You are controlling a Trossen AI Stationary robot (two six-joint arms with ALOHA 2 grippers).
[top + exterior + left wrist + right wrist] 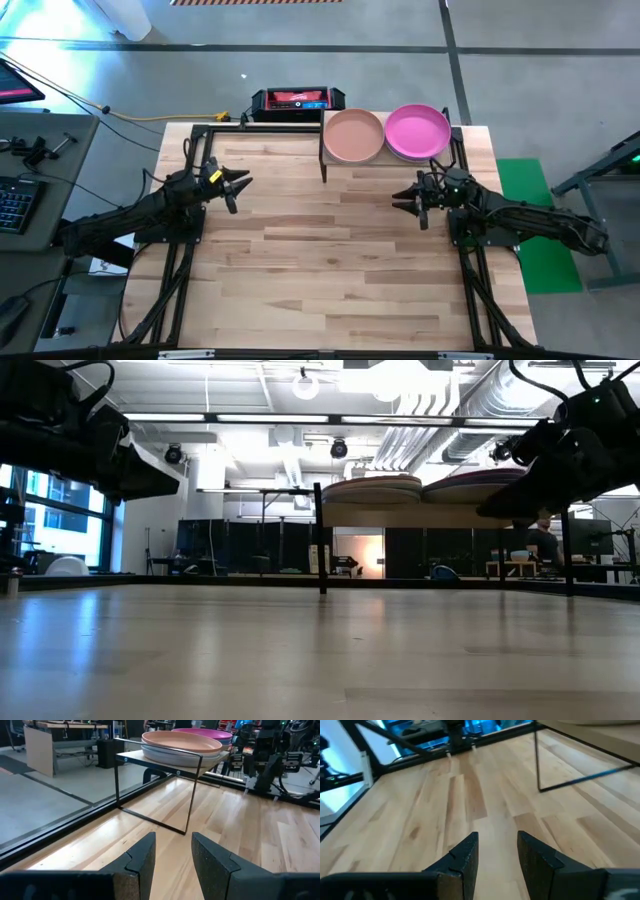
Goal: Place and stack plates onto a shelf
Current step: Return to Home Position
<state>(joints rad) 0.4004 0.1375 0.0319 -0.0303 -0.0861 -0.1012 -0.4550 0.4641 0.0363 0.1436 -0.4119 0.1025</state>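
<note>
left gripper (240, 185) mid-left, above table (320, 270), fingers slightly apart, holding nothing | right gripper (400, 198) mid-right, same gap, holding nothing | shelf (386, 160) upper centre-right, far table edge, long axis left-right | terracotta plate (354, 135) tops left stack, magenta plate (417, 131) tops right

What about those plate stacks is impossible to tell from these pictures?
- High view: the terracotta plate and magenta plate cover whatever lies under them.
- Left wrist view: the terracotta plate hides much of the magenta plate's stack.
- Right wrist view: the picture's edge cuts off the shelf top, so only the bottom edge of a pale plate shows.
</note>
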